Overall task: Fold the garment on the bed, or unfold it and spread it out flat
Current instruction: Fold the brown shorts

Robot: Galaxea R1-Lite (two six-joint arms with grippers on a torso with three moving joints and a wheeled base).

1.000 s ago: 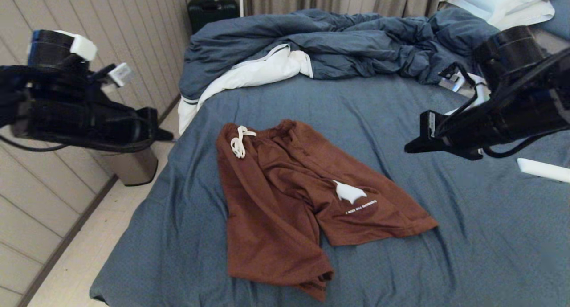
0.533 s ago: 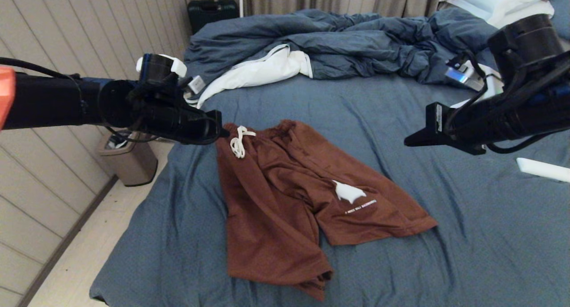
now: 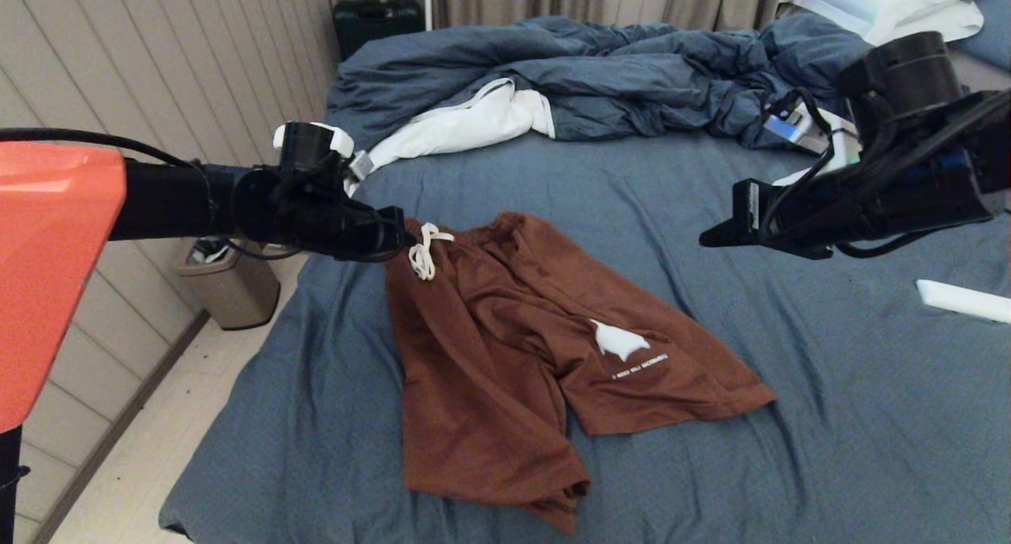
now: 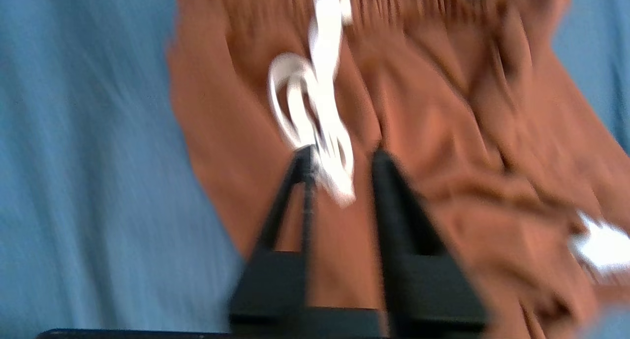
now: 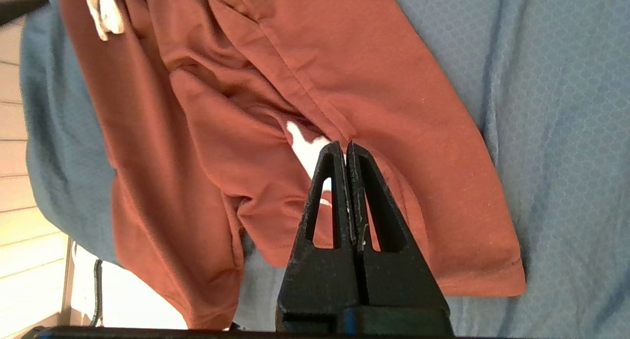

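The shorts (image 3: 521, 354) lie crumpled on the bed (image 3: 829, 418), waistband toward the far side and legs toward the robot, so their long axis runs away from it; the drawstring (image 3: 424, 252) sits at the waistband's left corner. The left gripper (image 3: 391, 240) hovers just beside that corner — clearly the nearer arm — with its fingers (image 4: 295, 181) parted narrowly above the cord and nothing between them. The right gripper (image 3: 723, 232) hangs above the sheet, well apart from the waistband's right end, fingers (image 5: 334, 181) pressed together and empty. The next grasp probably falls to the left arm at the waistband.
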